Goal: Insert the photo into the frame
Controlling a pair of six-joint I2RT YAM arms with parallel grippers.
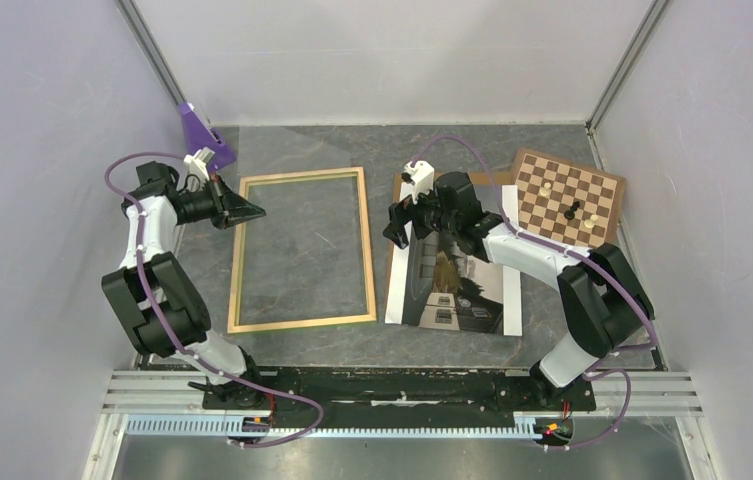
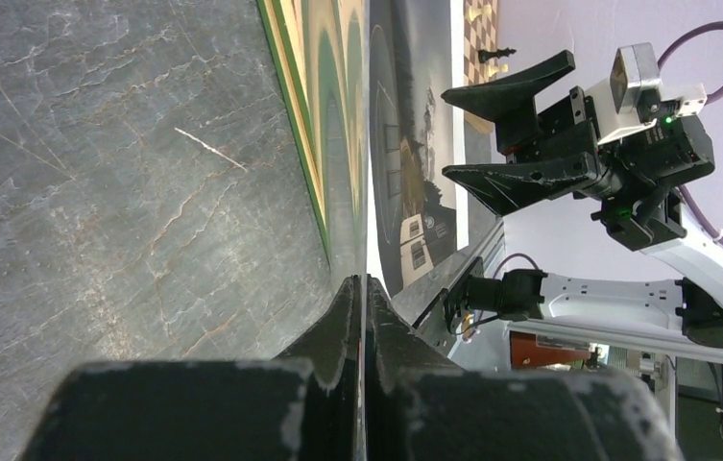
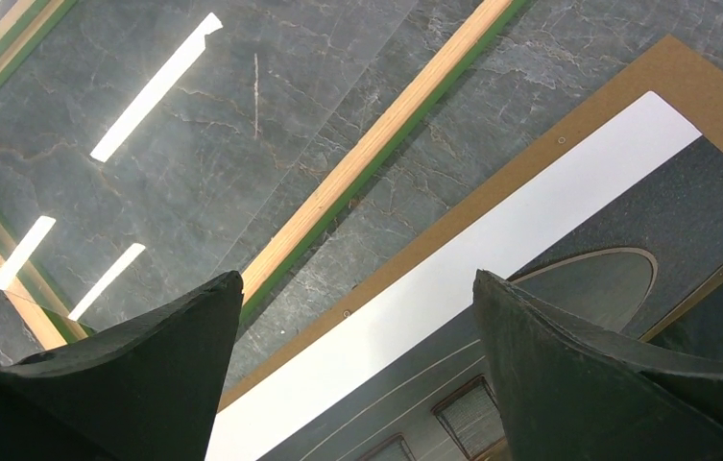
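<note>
The frame (image 1: 301, 250) lies flat left of centre, pale wood face up; its rail (image 3: 376, 144) shows a green underside. My left gripper (image 1: 257, 212) hangs over the frame's far left corner, shut on the edge of a thin clear sheet (image 3: 194, 125) that stands tilted above the frame. That sheet runs edge-on out of the left gripper (image 2: 367, 283). The photo (image 1: 452, 290), a dark scene with white strips, rests picture side up on a brown hardboard panel (image 3: 693, 86). My right gripper (image 3: 357, 288) hovers open over the photo's far left part, touching nothing.
A chessboard (image 1: 564, 197) with a few pieces sits at the back right, close to the right arm. A purple holder (image 1: 197, 130) stands at the back left corner. White walls close in the table on three sides.
</note>
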